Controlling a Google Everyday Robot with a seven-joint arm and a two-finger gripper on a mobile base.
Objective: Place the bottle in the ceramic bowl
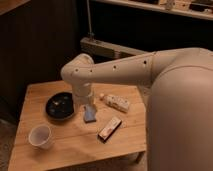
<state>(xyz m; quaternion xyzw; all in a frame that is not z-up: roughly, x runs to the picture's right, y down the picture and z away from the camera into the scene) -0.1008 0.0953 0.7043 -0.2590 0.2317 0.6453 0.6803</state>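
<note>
- The robot's bulky off-white arm (125, 70) stretched leftward across my view and bent down at its elbow over the pale wooden table (70, 150). Its body blocked everything on the right side, including the table's far right edge.
- The round, shallow black ceramic bowl (60, 106) sat on the table's left half. Something pale glinted inside it, and I could not tell whether that was reflection or scraps.
- The white cup (40, 136) and the flat pale-topped rectangular box (110, 128) stood nearer the front edge, well apart, and neither belonged to my job.
- The small whitish plastic bottle (116, 103) lay on its side on the wood, just right of the wrist and apart from the bowl. I judged the task to be at its reaching step, with no pick-up made.
- The gripper (87, 103) hung high between bowl and bottle, well above the small blue-grey block (90, 116). The wrist hid it, so I could not tell whether it was released or clenched.
- By my reckoning, the next move called for shifting right onto the bottle, taking it across its narrow body, lifting it clear of the block, then carrying it left over the bowl.
</note>
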